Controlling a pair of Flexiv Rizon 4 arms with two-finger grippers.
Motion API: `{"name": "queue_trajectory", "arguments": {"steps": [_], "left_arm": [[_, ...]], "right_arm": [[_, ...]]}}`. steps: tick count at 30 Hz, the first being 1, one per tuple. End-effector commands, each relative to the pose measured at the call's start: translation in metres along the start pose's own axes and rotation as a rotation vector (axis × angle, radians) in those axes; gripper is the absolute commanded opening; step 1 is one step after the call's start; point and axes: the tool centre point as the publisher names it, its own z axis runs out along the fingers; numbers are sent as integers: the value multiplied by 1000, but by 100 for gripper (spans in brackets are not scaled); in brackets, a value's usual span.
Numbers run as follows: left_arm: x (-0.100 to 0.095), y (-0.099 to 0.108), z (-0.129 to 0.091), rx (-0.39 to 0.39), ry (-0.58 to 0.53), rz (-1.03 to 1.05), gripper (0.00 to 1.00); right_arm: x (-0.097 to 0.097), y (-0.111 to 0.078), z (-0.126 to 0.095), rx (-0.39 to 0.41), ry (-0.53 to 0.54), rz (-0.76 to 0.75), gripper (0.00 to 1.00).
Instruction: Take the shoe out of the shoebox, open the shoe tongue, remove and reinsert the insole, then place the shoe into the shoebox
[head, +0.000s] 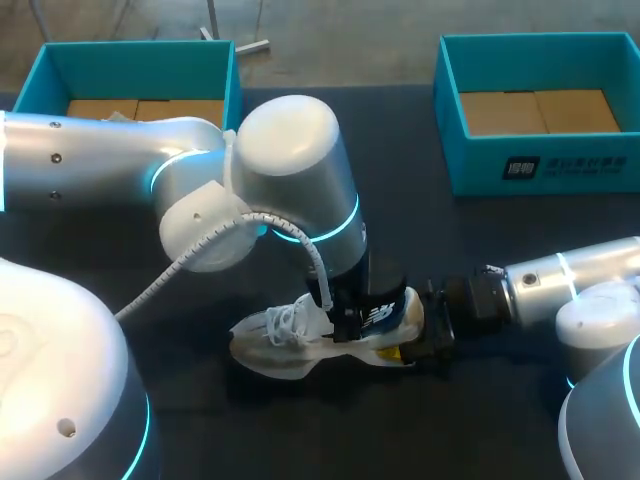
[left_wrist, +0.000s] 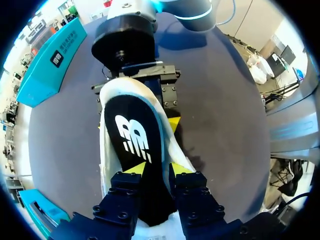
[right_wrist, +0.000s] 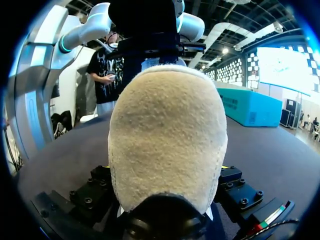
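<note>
The left claw (left_wrist: 156, 168) pinches the insole (left_wrist: 132, 132), which looks light and floppy; the right claw (head: 410, 330) clamps the shoe (head: 275, 345) at its stiffer heel.

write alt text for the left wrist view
The left gripper is shut on a black insole with a white logo, over a white shoe on the dark table. At the shoe's far end the right gripper holds it, one yellow tip showing beside the shoe.
</note>
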Motion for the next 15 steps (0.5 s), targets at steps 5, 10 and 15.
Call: {"name": "queue_trajectory", "arguments": {"steps": [5,10,15], "left_arm": [[-8,0,9,-10,14,-23,0],[-4,2,1,-3,9,-14,0],[2,6,-1,-32,23,18,17]], "right_arm": [[0,0,1,6,0,2,0],[0,0,1,6,0,2,0],[0,0,1,6,0,2,0]]}}
